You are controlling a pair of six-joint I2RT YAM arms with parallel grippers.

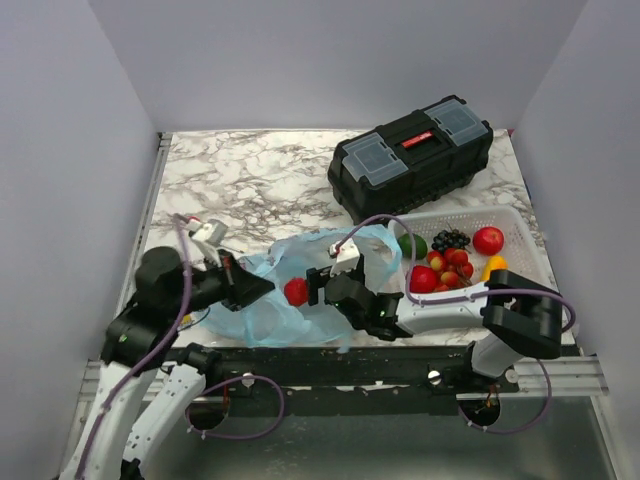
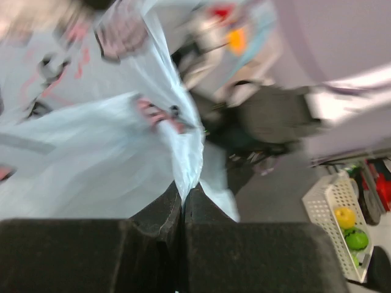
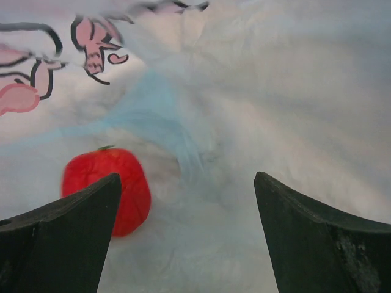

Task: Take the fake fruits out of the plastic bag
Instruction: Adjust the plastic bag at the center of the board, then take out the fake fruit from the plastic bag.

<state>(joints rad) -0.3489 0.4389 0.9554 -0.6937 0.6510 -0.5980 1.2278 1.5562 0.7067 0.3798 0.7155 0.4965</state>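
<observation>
The light-blue plastic bag [image 1: 268, 300] lies crumpled between my arms at the table's near edge. A red round fruit [image 1: 296, 291] sits in its mouth. My left gripper [image 1: 262, 288] is shut on the bag's edge [image 2: 183, 165]. My right gripper [image 1: 314, 287] is open, right beside the fruit. In the right wrist view the red fruit [image 3: 113, 186] lies on the bag [image 3: 244, 122], partly behind my left finger [image 3: 67, 232], not between the tips. The other fruits, red ones [image 1: 488, 240], green [image 1: 412, 245], grapes [image 1: 450, 239] and yellow-orange [image 1: 494, 268], lie in the white basket [image 1: 520, 225].
A black toolbox [image 1: 410, 155] stands at the back right, behind the basket. The basket also shows in the left wrist view [image 2: 330, 213] with a yellow and a green fruit. Purple cables loop by both arms.
</observation>
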